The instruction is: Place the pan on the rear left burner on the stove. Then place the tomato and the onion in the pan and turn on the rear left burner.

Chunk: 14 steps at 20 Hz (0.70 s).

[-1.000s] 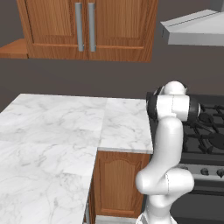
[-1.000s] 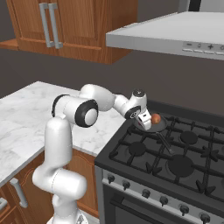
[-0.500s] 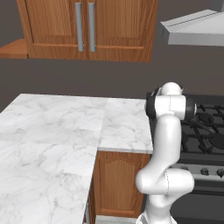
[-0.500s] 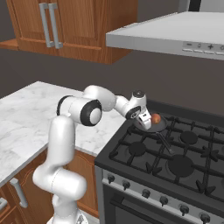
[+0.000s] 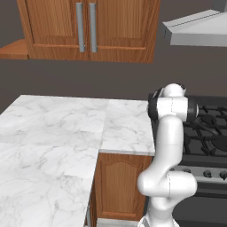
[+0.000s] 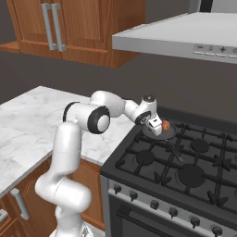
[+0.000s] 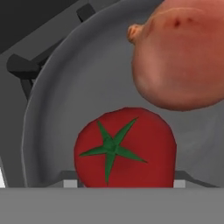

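Two round, slippery items: tomato [image 7: 124, 146] between our end effector's [image 7: 124, 183] parted tips, onion [image 7: 179, 57] beside, both in pan [image 7: 70, 96]. We'd grip across the middle, gently.

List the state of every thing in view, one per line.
pan: on the stove's rear left grate, holding both vegetables
tomato: in the pan, stem up, between the jaws
onion: in the pan, beside the tomato
gripper: down at the pan
upper cabinet doors: closed
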Tool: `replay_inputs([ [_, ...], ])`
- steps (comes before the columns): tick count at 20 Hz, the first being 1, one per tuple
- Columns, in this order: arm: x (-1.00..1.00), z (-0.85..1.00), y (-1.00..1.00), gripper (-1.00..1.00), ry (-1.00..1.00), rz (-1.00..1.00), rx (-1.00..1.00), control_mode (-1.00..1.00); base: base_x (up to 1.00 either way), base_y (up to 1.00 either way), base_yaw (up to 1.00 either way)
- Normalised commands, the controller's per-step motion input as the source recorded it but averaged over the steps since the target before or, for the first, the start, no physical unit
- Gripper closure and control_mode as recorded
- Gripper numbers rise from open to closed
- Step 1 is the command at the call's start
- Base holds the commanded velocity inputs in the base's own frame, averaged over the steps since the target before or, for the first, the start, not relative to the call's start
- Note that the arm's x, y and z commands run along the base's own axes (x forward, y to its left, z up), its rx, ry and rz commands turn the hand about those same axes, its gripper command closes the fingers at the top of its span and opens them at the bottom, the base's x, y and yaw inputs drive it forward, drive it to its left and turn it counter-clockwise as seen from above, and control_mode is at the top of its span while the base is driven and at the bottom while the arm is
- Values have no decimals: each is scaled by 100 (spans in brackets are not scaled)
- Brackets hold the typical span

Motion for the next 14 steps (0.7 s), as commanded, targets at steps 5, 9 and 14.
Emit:
replay_inputs([
  [5,-15,0,-12,-100,-3,0,0,-100,0,0,0],
  [9,-24,16,-10,-100,-6,0,0,-100,0,0,0],
  [14,-13,32,-1,-100,0,0,0,-100,0,0,0],
])
